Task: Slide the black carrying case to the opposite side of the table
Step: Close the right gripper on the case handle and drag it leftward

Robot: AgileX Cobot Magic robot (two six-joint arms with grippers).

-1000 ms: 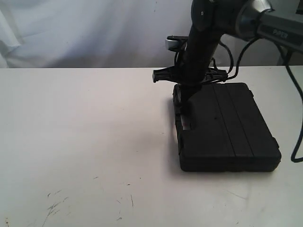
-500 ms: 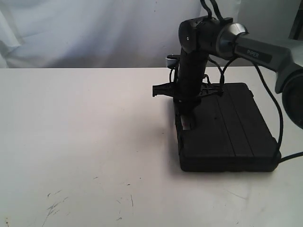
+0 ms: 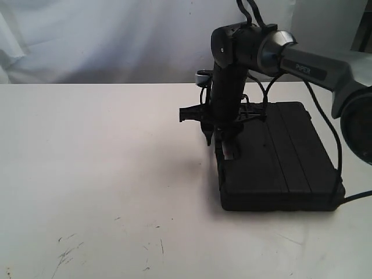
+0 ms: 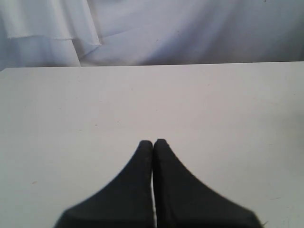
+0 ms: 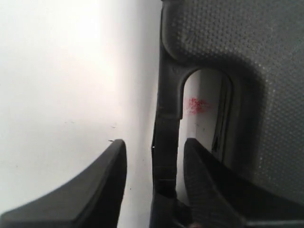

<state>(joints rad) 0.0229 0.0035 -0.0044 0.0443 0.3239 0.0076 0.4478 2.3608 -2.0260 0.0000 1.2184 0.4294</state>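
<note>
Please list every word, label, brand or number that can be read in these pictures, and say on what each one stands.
"PIPER": on the grey link of the right arm, small but legible in the exterior view.
The red mark showing through the handle cut-out of the case is a smudge, with no readable letters.
Nothing readable on the table.

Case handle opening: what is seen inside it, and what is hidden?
Inside the opening of the case, white table shows with a red smudge. One finger of the right gripper reaches in; the other is outside the handle bar. The table under the case's body is covered.
</note>
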